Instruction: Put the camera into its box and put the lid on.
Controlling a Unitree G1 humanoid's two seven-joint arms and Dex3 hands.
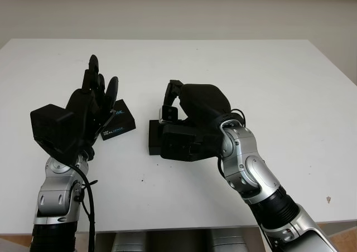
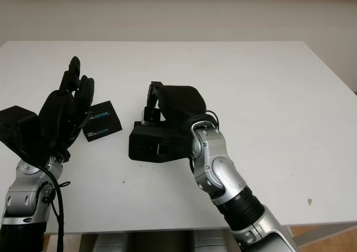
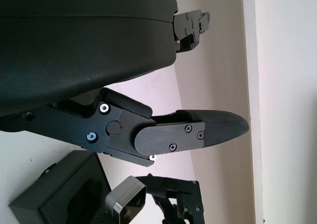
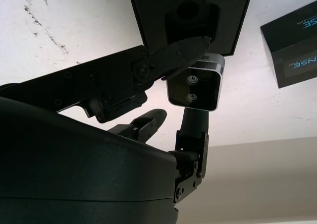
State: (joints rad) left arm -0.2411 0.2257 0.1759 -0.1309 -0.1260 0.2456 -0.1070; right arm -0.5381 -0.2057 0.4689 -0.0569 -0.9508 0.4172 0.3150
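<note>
My right hand [image 1: 174, 98] is shut on a small black-fronted silver camera [image 1: 168, 114], gripping it just above the open black box [image 1: 154, 137] near the table's middle. In the right wrist view the camera [image 4: 193, 87] shows two lenses and sits pinched between my fingers [image 4: 168, 55], right over the box's moulded black insert [image 4: 190, 16]. The black lid [image 1: 117, 121], with blue and white lettering, lies flat to the left of the box. My left hand [image 1: 95, 93] is raised beside the lid, open and holding nothing.
The white table [image 1: 268, 85] extends wide to the right and far side, with its front edge close to my arms. A pale wall stands behind it.
</note>
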